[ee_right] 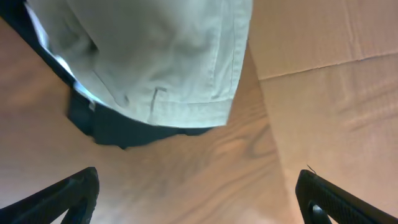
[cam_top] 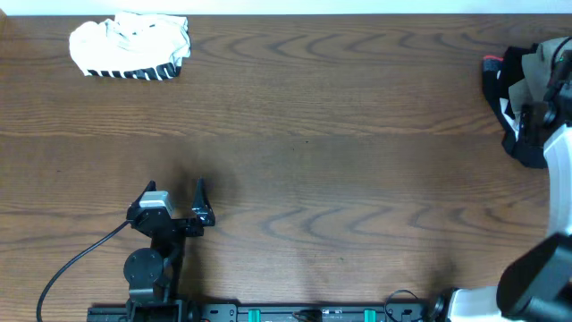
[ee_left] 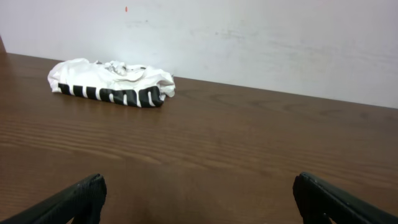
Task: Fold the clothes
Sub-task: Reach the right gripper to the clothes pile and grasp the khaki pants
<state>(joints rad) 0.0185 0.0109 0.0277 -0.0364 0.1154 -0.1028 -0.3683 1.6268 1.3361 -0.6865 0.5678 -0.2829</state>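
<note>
A crumpled white garment with black stripes (cam_top: 131, 47) (ee_left: 112, 84) lies at the table's far left corner. At the right edge sits a pile of clothes: a light khaki-grey garment (ee_right: 155, 56) (cam_top: 539, 64) with seams, on top of a black one (ee_right: 118, 130) (cam_top: 500, 94). My left gripper (cam_top: 175, 190) (ee_left: 199, 199) hovers low near the front left, open and empty, facing the striped garment from well short of it. My right gripper (ee_right: 199, 193) is open and empty over bare table, just short of the khaki garment's hem. In the overhead view its jaws are hidden among the pile and arm.
A tan cardboard-like surface (ee_right: 329, 93) lies past the table's right edge. A black cable (cam_top: 80, 259) trails from the left arm toward the front left. The arms' base rail (cam_top: 268, 314) runs along the front edge. A pale wall (ee_left: 261, 37) stands behind the table.
</note>
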